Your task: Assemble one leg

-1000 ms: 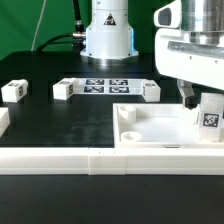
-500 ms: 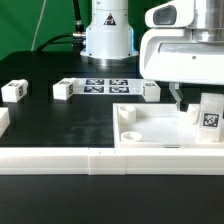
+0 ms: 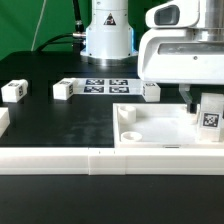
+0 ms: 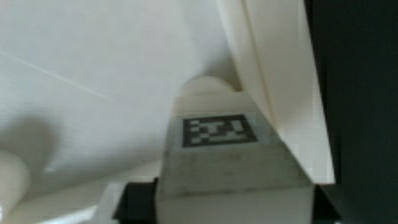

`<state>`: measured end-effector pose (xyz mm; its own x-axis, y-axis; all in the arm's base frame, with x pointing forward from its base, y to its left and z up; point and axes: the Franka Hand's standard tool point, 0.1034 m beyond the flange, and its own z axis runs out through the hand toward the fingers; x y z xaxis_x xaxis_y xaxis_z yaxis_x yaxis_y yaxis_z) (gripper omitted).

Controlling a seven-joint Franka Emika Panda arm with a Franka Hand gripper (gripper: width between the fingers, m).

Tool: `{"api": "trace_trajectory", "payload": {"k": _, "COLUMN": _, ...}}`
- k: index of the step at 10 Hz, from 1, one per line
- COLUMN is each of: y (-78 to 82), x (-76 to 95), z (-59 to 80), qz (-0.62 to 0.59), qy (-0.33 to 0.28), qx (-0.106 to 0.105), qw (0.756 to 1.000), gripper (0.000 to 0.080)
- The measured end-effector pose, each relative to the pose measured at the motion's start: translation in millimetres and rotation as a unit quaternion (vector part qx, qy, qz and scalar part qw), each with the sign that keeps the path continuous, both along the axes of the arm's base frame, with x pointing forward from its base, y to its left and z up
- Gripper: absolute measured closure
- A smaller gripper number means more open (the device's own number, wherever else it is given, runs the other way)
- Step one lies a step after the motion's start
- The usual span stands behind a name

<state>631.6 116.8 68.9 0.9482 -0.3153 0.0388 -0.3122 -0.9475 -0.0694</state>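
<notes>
Loose blocks: three small white plastic blocks with tags sit untouched on the black bench [image 3: 60, 125], one at the far left of the frame [image 3: 13, 90], one left of centre [image 3: 62, 89], one just right of centre [image 3: 151, 91]; none has moved in the last second.
Marker board: the thin flat white marker board [image 3: 104, 85] lies in the upper middle, as before.
Tray piece: the big white square plastic tray-like piece with corner sockets [image 3: 150, 125] fills the lower right; it has stayed put.
Claw: my claw [image 3: 196, 100] slid toward the frame's left half a second ago and has now come back right; a dark finger stands just beside the leg's left edge. I cannot tell whether the jaws press on it.
Leg: the small white plastic block with a black-and-white square tag [image 3: 210, 115] stands upright at the tray's right corner, unmoved; the wrist view shows its tag [image 4: 221, 131] close up against the tray wall.
Meaning: I judge I am lining up on the leg to seat or turn it in its socket.
</notes>
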Motion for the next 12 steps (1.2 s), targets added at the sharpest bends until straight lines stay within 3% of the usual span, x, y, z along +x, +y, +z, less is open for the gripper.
{"api": "trace_trajectory", "payload": {"k": 1, "y": -0.4, "x": 0.0, "z": -0.1, "qz": -0.007, "qy": 0.000, "qx": 0.000, "qw": 1.000, "gripper": 0.0508}}
{"api": "trace_trajectory", "payload": {"k": 4, "y": -3.5, "x": 0.6, "z": -0.2, "qz": -0.024, "qy": -0.001, "qx": 0.000, "qw": 1.000, "gripper": 0.0508}}
{"api": "trace_trajectory", "payload": {"k": 7, "y": -17.6, "x": 1.6, "z": 0.0, "qz": -0.137, "qy": 0.001, "qx": -0.004, "qw": 0.991, "gripper": 0.0504}}
{"api": "trace_trajectory", "payload": {"k": 10, "y": -19.8, "x": 1.8, "z": -0.2, "qz": -0.134, "qy": 0.001, "qx": -0.007, "qw": 0.991, "gripper": 0.0504}}
{"api": "trace_trajectory", "payload": {"k": 12, "y": -19.9, "x": 1.8, "z": -0.3, "qz": -0.134, "qy": 0.001, "qx": -0.007, "qw": 0.991, "gripper": 0.0243}}
